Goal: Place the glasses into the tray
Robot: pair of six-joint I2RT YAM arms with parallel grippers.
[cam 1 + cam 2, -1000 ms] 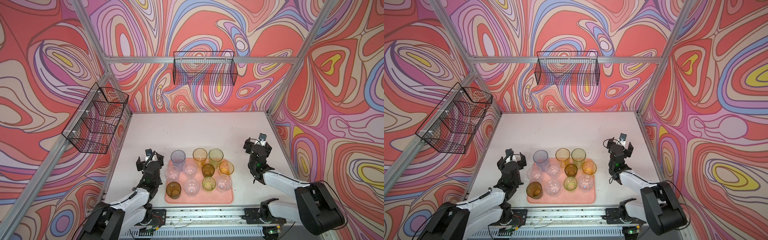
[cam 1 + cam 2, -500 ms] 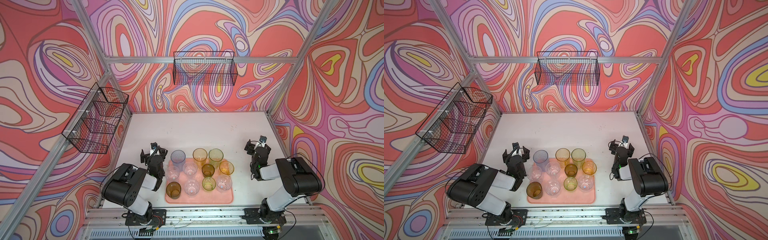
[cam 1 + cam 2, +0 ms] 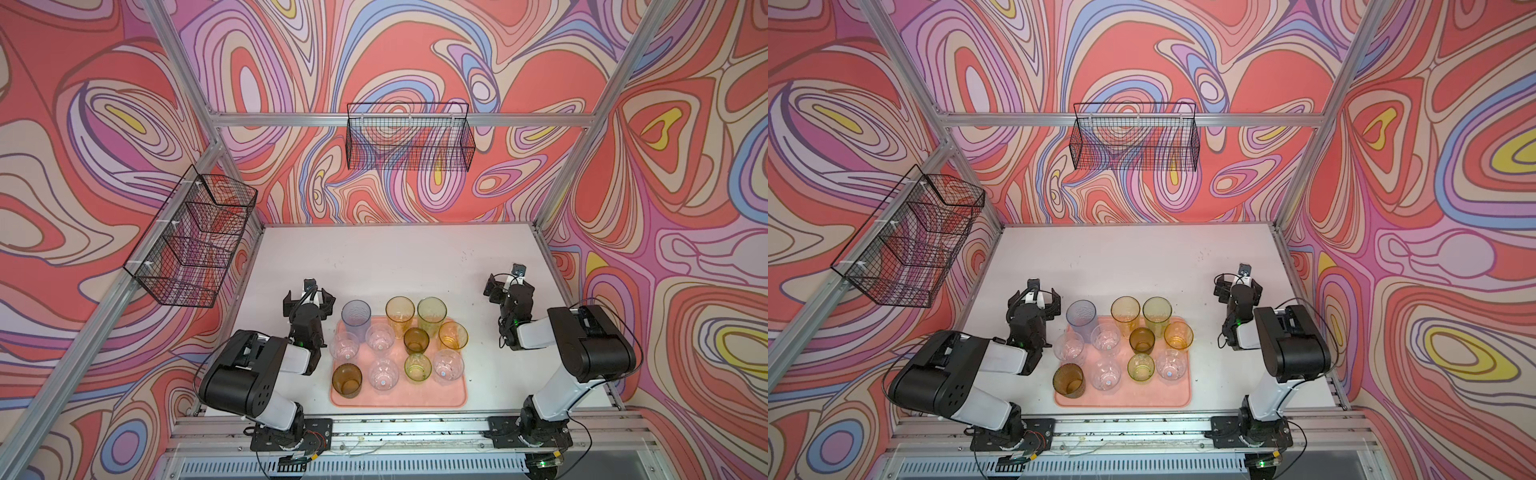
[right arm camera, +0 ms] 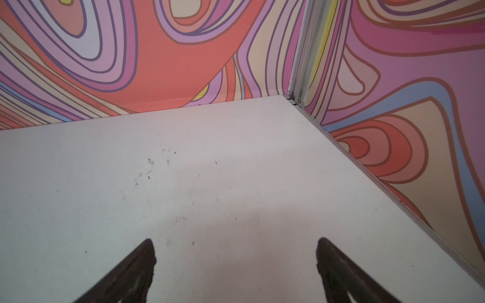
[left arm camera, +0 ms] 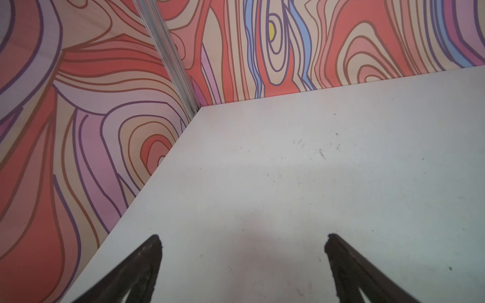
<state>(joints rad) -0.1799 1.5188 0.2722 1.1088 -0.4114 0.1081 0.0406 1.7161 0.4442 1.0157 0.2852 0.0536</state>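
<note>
In both top views, upright on the salmon-pink tray [image 3: 399, 400]: all eleven glasses [image 3: 383, 374], in three loose rows. At the far rim, the tall pale blue tumbler [image 3: 356, 316], tall yellow tumbler [image 3: 400, 311] and tall yellow-green tumbler [image 3: 432, 313]. Hard by the left rim, a clear one and the brown tumbler [image 3: 347, 380]. At the right rim, an orange one. Along the near rim, a bare strip of tray. Tray close to the front edge of the white bench [image 3: 374, 257]; beyond it, wide bare bench up to the back wall. On the walls above, two black wire baskets [image 3: 409, 137].

Left hand [image 3: 309, 296] just beside the pale blue tumbler, not touching, fingers spread wide, nothing between them. Right hand [image 3: 508, 284] well apart from the tray, near the right wall, likewise spread and holding nothing.

Left wrist view: two dark fingertips [image 5: 154, 244] set far apart over scuffed bare bench, with a wall corner and metal post ahead.

Right wrist view: same wide spread of fingertips [image 4: 148, 249], bare scuffed bench between them, bench edge and corner post close on one side.
</note>
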